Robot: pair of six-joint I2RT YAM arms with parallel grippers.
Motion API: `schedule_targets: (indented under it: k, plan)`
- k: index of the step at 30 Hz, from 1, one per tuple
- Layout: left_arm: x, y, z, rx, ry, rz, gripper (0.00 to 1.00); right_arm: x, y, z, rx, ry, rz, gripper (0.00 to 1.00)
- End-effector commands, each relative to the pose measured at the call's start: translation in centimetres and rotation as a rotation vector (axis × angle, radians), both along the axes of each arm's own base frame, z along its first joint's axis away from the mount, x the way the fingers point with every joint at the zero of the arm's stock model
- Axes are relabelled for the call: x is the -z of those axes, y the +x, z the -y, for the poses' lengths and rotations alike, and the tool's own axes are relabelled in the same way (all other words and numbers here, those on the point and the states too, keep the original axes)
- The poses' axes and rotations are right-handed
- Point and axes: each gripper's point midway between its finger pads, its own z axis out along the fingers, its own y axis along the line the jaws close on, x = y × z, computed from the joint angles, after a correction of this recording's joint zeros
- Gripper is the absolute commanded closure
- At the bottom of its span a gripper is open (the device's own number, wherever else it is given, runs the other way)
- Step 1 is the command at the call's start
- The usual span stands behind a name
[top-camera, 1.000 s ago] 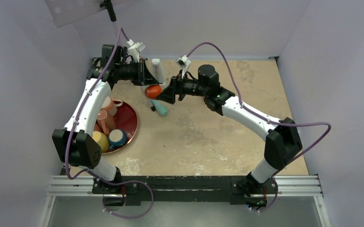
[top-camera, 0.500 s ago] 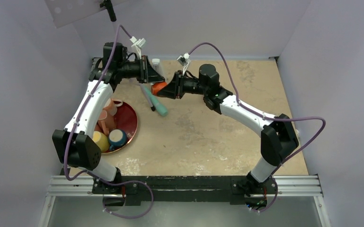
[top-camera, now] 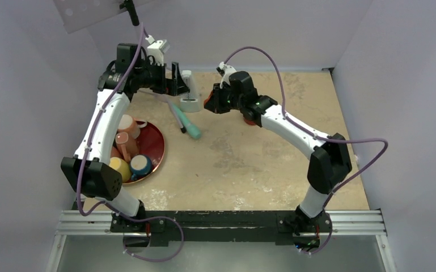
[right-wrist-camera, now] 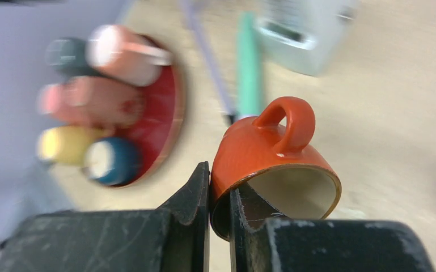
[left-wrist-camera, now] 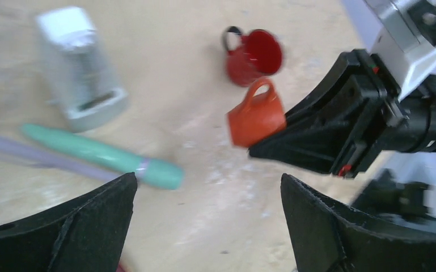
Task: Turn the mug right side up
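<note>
The orange mug (right-wrist-camera: pixel 263 150) hangs above the table with its cream mouth tipped toward the right wrist camera and its handle pointing up. My right gripper (right-wrist-camera: pixel 220 195) is shut on its rim, one finger inside and one outside. In the left wrist view the same orange mug (left-wrist-camera: pixel 256 118) sits at the tip of the right gripper (left-wrist-camera: pixel 295 148). My left gripper (left-wrist-camera: pixel 207 190) is open and holds nothing, some way back from the mug. From above, the left gripper (top-camera: pixel 177 79) and right gripper (top-camera: pixel 208 105) stand apart near the back, and the mug is mostly hidden.
A dark red mug (left-wrist-camera: pixel 254 54) stands on the table beyond the orange one. A white block-shaped device (left-wrist-camera: pixel 79 71) and a teal stick (left-wrist-camera: pixel 105 157) lie near the back. A red plate (top-camera: pixel 156 141) at the left holds several mugs.
My left gripper has opened, let go of the orange mug and pulled back to the left. My right gripper has shut on the mug's rim and turned with it.
</note>
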Motion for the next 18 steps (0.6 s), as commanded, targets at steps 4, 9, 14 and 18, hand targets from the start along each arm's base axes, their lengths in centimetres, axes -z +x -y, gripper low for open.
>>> schedule_targets:
  k: [4, 9, 14, 18]
  plan:
    - [3.1, -1.4, -8.1, 0.070, 0.569, 0.098, 0.00, 10.2, 4.6, 7.2, 0.238, -0.610, -0.107, 1.00]
    - [7.0, -5.1, -11.7, 0.209, 0.796, -0.008, 0.05, 12.7, 5.9, 6.9, 0.235, -0.683, -0.138, 1.00]
    - [9.8, -8.5, -12.9, 0.360, 0.851, -0.073, 0.11, 15.3, 6.4, 7.2, 0.221, -0.768, -0.170, 1.00]
    - [12.2, -10.2, -14.1, 0.427, 0.899, -0.153, 0.13, 17.7, 6.3, 7.4, 0.191, -0.822, -0.205, 1.00]
